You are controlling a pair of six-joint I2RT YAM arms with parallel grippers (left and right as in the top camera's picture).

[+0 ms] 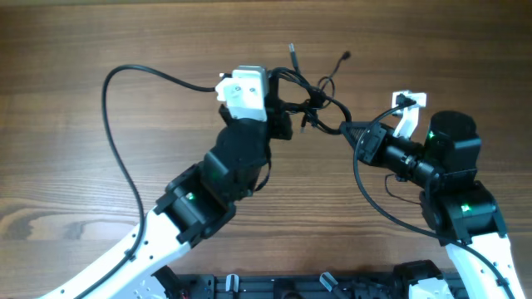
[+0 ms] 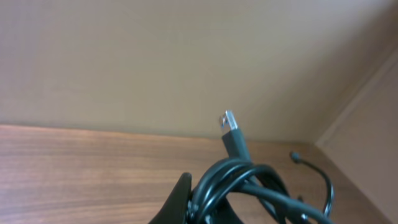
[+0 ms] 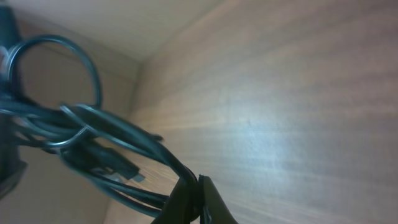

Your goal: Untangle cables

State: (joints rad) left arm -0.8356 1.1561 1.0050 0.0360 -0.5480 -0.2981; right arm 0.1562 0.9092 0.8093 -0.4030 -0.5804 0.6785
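Observation:
The cables (image 1: 312, 100) are a tangle of thin black cords held up between my two grippers above the wooden table (image 1: 100, 41). My left gripper (image 1: 281, 112) is shut on the tangle's left side; in the left wrist view the looped cables (image 2: 242, 183) sit in its jaws (image 2: 196, 202), with a silver-tipped plug (image 2: 230, 121) sticking up. My right gripper (image 1: 347, 129) is shut on a strand at the tangle's right end. In the right wrist view its jaws (image 3: 198, 186) pinch a cable, and the loops (image 3: 68, 124) stretch away to the left.
A thicker black wire (image 1: 125, 124) loops from the left arm's white camera unit (image 1: 247, 90) across the left of the table. Another thick wire (image 1: 374, 195) curves below the right arm. Loose plug ends (image 1: 345, 56) point to the far side.

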